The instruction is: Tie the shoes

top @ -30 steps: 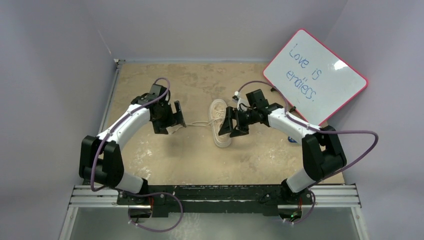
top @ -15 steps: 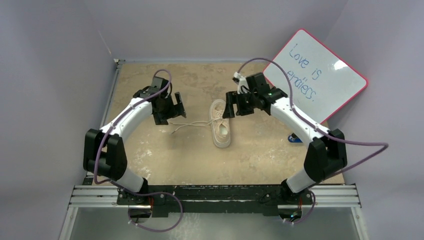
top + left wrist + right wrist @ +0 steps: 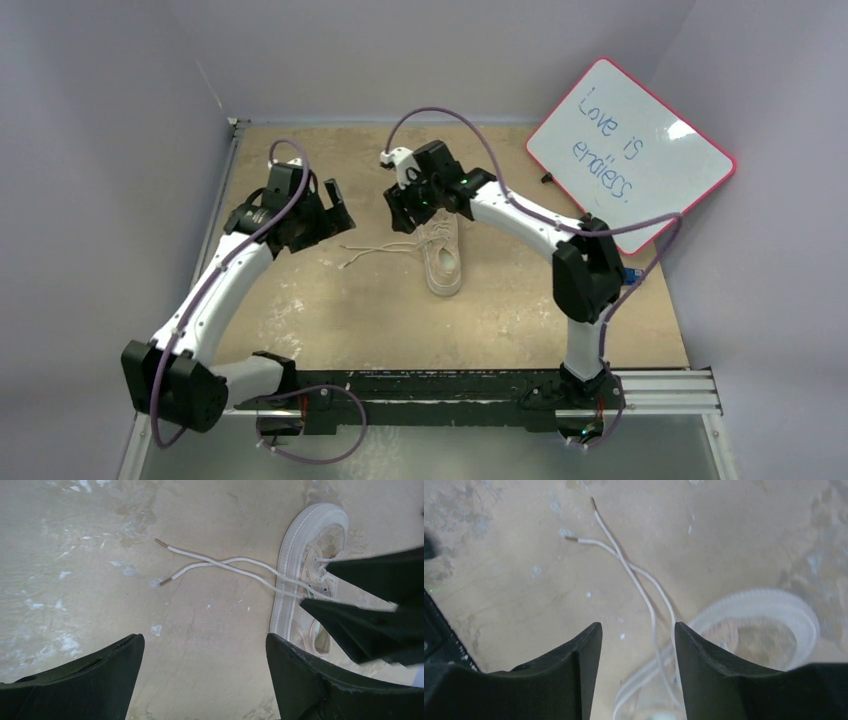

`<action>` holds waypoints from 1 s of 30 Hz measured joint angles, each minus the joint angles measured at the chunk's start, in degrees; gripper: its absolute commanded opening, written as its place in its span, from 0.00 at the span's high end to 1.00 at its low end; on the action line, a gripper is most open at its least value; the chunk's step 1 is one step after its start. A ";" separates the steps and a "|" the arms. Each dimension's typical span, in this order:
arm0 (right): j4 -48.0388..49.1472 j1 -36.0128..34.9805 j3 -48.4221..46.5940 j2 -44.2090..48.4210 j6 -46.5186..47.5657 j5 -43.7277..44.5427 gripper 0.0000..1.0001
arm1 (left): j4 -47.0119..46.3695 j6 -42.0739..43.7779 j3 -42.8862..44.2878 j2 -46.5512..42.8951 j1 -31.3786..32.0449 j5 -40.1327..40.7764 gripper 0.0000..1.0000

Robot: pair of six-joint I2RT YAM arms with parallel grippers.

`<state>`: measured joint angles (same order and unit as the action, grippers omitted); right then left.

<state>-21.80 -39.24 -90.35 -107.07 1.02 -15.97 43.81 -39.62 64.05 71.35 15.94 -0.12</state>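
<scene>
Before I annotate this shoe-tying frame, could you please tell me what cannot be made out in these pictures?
- Top external: the right gripper overlaps the shoe's far end, hiding part of it.
- Left wrist: the right gripper's fingers cover where the laces leave the shoe.
- Right wrist: the shoe is blurred and cut off by the bottom edge.
- Top external: a small blue object is mostly hidden behind the right arm.

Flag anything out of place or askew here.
On the sneaker, the laces are undone: both trail loose off its side and cross each other on the table. The whiteboard stands tilted at the far right. Nothing looks damaged.
</scene>
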 measured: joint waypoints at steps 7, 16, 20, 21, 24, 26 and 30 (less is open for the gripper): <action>2.95 -4.31 -7.43 -12.79 7.34 0.22 0.52 | 7.58 1.79 -0.02 -10.64 -0.02 4.90 0.08; 1.22 -8.59 -10.25 -19.43 13.31 1.62 0.65 | 15.21 4.81 -0.02 -14.25 0.00 7.78 0.08; 1.81 -9.14 -10.25 -19.52 13.55 2.36 0.69 | 16.02 6.32 0.13 -13.92 0.00 7.85 0.08; 2.14 -9.11 -10.23 -19.61 13.55 3.08 0.70 | 16.11 6.49 0.24 -13.66 -0.02 7.85 0.08; 2.99 -9.07 -10.23 -20.22 13.51 5.01 0.70 | 16.24 6.95 0.55 -12.92 -0.02 7.82 0.08; 3.10 -9.07 -10.16 -20.83 13.42 6.23 0.72 | 16.26 7.32 0.55 -12.70 0.00 7.80 0.08; 3.74 -9.05 -9.18 -21.18 13.38 7.50 0.77 | 16.26 7.32 0.55 -12.72 -0.02 7.78 0.08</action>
<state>-18.06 -48.29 -99.53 -128.25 14.39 -8.47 60.07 -32.29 64.60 58.63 15.92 7.66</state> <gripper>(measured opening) 0.268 0.915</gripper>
